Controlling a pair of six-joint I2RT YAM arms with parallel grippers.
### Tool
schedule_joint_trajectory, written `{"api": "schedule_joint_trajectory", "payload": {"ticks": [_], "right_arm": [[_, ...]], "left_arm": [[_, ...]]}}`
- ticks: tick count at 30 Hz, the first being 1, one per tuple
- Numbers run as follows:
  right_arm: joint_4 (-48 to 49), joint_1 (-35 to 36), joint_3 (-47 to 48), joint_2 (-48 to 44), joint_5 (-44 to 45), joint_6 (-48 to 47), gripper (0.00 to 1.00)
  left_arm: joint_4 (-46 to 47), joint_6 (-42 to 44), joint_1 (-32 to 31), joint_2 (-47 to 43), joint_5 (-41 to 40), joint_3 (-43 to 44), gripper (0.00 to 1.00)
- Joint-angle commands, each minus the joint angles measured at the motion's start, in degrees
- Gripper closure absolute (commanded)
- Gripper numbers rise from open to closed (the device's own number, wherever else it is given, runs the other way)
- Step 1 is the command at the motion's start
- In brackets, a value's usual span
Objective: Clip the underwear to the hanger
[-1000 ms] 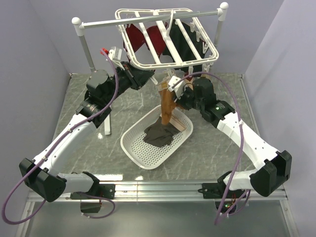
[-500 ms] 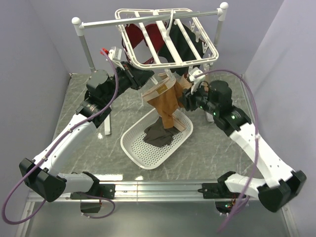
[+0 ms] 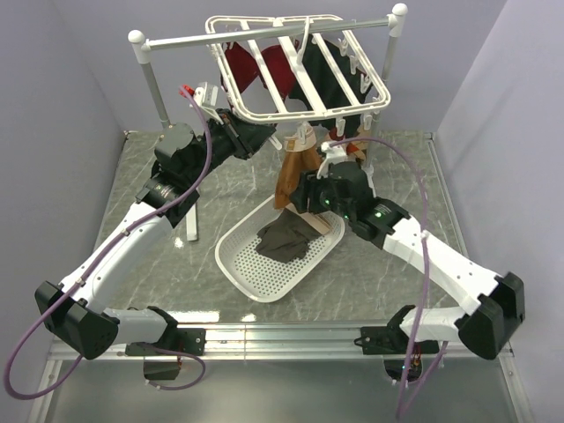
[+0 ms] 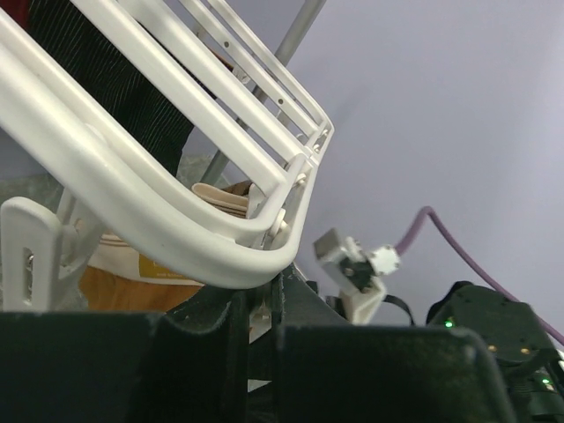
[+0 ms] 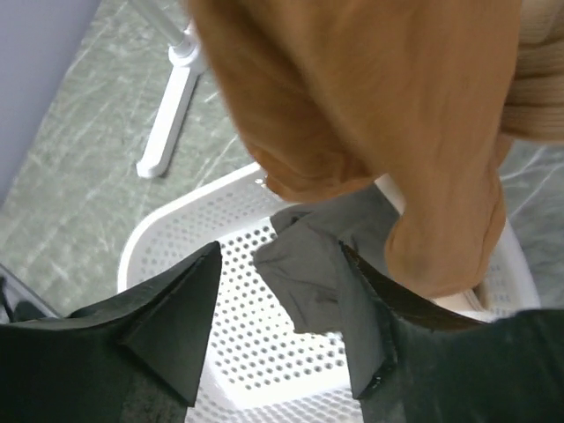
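Note:
The rust-brown underwear hangs in a narrow fold from under the front edge of the white hanger, its pale waistband at the top. Nothing else holds it. My right gripper is open just in front of its lower end, above the basket. In the right wrist view the underwear fills the top, and the open right gripper has nothing in it. My left gripper is shut under the hanger's front-left corner. Its view shows the hanger just above the left gripper, which pinches a small white part.
A white perforated basket on the marble table holds a dark grey garment. Red and black garments hang behind the hanger. The grey rail carries the hanger, and its stand foot is left of the basket.
My right gripper opened and let go of the underwear, then swung left and down in front of it. The underwear, spread wide half a second ago, now hangs narrow. The left arm stayed still.

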Motion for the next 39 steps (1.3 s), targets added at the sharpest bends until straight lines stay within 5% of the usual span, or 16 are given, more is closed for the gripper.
{"api": "schedule_joint_trajectory", "payload": {"ticks": [1,7,13,17,18,19,21,23,25,32,39], "right_arm": [[4.28,0.97,5.32,2.02,4.52,7.86,0.37],[8.57,1.23,5.86,5.72,6.02,14.73,0.32],[7.54,-1.04,5.77,4.93,8.13,12.71,0.64],[7.96,-4.03,2.62,0.21,7.77,8.51,0.97],[9.19,-5.61,1.13,-1.29,7.95,5.01,0.98],[12.68,-6.67,-1.93,-2.87,7.78,3.23,0.97],[15.26,-9.91,-4.15,-6.48,4.97,-2.46,0.67],[10.03,-10.54,-0.75,-6.93,5.58,-3.2,0.43],[-0.49,-8.71,4.95,-6.32,0.84,2.92,0.31],[-0.12,-1.14,0.68,1.65,3.9,22.27,0.14],[13.5,-1.57,5.33,10.73,10.93,18.78,0.14]], "left_arm": [[-0.46,0.05,-0.33,0.02,0.13,1.58,1.0],[-0.55,0.05,-0.33,-0.24,-0.05,1.49,1.0],[-0.46,0.14,-0.24,-0.77,0.04,0.97,1.0],[-0.02,0.14,-0.33,-0.85,0.13,0.7,1.0],[0.06,0.14,-0.33,-0.94,0.13,0.61,1.0],[0.24,0.05,-0.33,-0.86,0.21,0.44,1.0],[0.5,-0.3,-0.33,-1.03,0.39,0.18,1.0],[0.68,-0.39,-0.33,-1.2,0.48,-0.09,1.0],[0.33,-0.13,-0.33,-1.21,0.48,0.17,1.0],[0.24,-0.48,-0.24,-0.77,0.39,1.23,1.0],[-0.99,-0.21,-0.33,-1.47,-0.22,0.88,1.0]]}}
